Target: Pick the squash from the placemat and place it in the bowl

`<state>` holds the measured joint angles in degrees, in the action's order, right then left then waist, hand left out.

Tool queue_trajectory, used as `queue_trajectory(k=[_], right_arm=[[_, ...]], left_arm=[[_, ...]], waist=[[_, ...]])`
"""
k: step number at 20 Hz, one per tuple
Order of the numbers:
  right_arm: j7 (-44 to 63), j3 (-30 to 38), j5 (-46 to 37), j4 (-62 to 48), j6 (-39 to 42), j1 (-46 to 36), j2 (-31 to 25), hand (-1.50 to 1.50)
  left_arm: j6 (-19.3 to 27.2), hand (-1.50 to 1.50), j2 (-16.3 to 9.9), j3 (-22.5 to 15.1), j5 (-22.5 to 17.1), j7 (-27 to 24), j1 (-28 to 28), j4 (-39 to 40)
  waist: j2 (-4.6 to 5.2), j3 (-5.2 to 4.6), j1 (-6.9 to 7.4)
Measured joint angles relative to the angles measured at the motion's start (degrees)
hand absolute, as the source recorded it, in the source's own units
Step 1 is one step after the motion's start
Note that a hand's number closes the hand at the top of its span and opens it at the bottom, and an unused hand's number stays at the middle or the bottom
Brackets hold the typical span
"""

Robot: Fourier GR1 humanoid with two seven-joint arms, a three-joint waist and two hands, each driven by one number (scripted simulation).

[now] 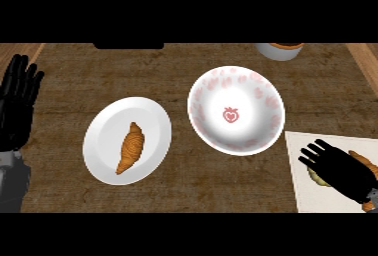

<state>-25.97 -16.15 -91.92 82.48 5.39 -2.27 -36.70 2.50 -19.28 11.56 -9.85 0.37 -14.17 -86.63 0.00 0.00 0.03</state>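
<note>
A pale placemat (pixel 317 195) lies at the lower right of the counter. On it rests the squash (pixel 363 161), tan and orange, mostly hidden beneath my right hand (pixel 341 170). That hand hovers over the squash with its fingers straight, pointing up and left. The white bowl (pixel 235 110) with pink spots and a red strawberry mark stands to the upper left of the placemat, nothing inside it. My left hand (pixel 19 95) is open at the far left edge, fingers up, resting.
A white plate (pixel 151 112) holding a croissant (pixel 131 148) lies left of the bowl. A pale cup (pixel 279 51) with something brown in it stands at the top edge. Wooden strips border the counter on both sides.
</note>
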Motion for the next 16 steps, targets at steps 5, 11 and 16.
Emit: queue_trajectory(k=[5, 11, 16], right_arm=[[-4.74, 1.42, 0.25, -3.19, -4.42, -2.56, 1.12, 1.5], [-2.93, 5.51, 1.25, -3.45, -6.85, 0.07, 3.73, 1.5], [10.43, 20.87, 12.15, -6.43, -3.2, 6.43, 10.16, 1.5]], left_arm=[[0.08, 0.0, 1.44, -0.46, 1.18, -1.41, 0.67, 0.64], [-0.02, 0.0, 0.89, 1.16, 1.22, -1.28, 0.3, 1.27], [1.22, 0.0, -0.43, 3.91, 1.22, -1.18, 2.83, 1.29]], waist=[[0.01, 0.01, 0.04], [-0.3, -0.15, -0.93], [-1.65, -0.22, -7.11]])
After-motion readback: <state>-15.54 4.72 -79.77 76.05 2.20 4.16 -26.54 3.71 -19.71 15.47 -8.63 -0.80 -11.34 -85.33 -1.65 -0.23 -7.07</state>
